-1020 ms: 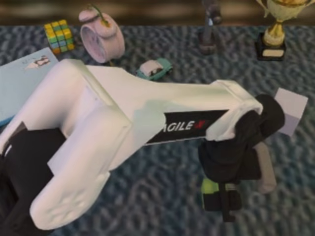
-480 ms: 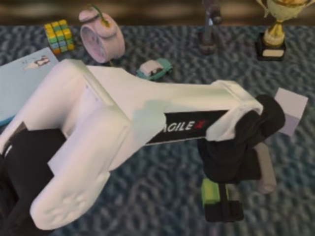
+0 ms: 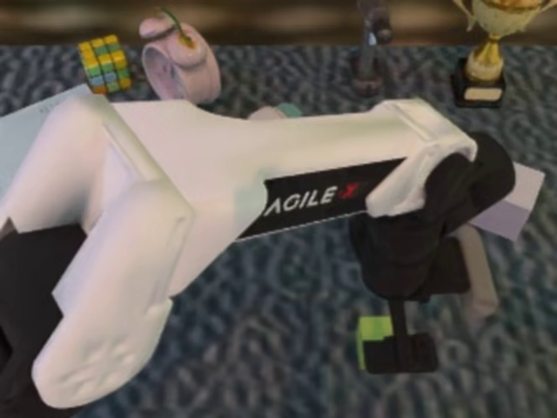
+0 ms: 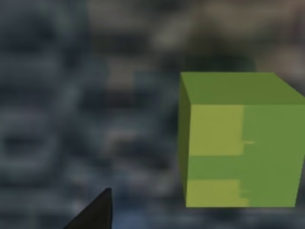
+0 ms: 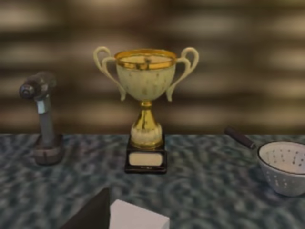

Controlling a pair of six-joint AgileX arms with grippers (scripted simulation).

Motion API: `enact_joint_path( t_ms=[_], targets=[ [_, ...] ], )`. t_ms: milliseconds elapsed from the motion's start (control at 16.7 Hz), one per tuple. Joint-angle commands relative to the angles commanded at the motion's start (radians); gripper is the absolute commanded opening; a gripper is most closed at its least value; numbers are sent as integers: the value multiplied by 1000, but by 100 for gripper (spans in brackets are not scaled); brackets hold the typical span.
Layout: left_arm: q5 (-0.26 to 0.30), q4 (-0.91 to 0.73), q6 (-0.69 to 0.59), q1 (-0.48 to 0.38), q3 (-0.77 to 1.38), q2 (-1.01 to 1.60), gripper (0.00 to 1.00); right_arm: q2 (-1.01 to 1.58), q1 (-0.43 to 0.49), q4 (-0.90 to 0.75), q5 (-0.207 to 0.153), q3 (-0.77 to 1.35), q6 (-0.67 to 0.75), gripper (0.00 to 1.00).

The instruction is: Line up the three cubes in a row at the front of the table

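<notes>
The lime-green cube (image 3: pixel 374 338) rests on the table (image 3: pixel 261 348) near the front, just left of my left gripper (image 3: pixel 399 353). That gripper hangs above it, open and empty. In the left wrist view the green cube (image 4: pixel 240 140) stands free on the carpet-like surface, apart from the one dark fingertip (image 4: pixel 100 214) that shows. The pale lavender-white cube (image 3: pixel 522 198) sits at the right, partly covered by my left arm's wrist. It also shows in the right wrist view, where the lavender-white cube (image 5: pixel 138 217) lies beside a dark fingertip (image 5: pixel 95 212) of my open, parked right gripper. I see only these two cubes.
Along the back stand a multicoloured puzzle cube (image 3: pixel 104 63), a pink alarm clock (image 3: pixel 178 65), a dark drill-like tool (image 3: pixel 372 52) and a gold trophy (image 3: pixel 487 52). A white colander (image 5: pixel 283 167) sits farther right. My left arm covers much of the table's middle and left.
My left gripper has opened and let go of the green cube, then risen and shifted slightly right. The green cube stays on the table.
</notes>
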Motion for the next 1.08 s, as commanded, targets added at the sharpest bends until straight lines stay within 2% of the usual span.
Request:
enact_joint_path(
  t_ms=[180,600,840,1080],
  targets=[
    [-1,-74,0,8,52,-29,100,0,0,0,0,0,0,100],
    [-2,-58,-8,19,25,-58,100,30,9,-19,-1,30,-14,100],
    [-10,43,-61,116,-141,-242,100,216,53,-133,-3,217,-90,100],
    [-21,215,-156,282,-433,-588,100,569,117,-327,0,541,-216,100]
  ],
)
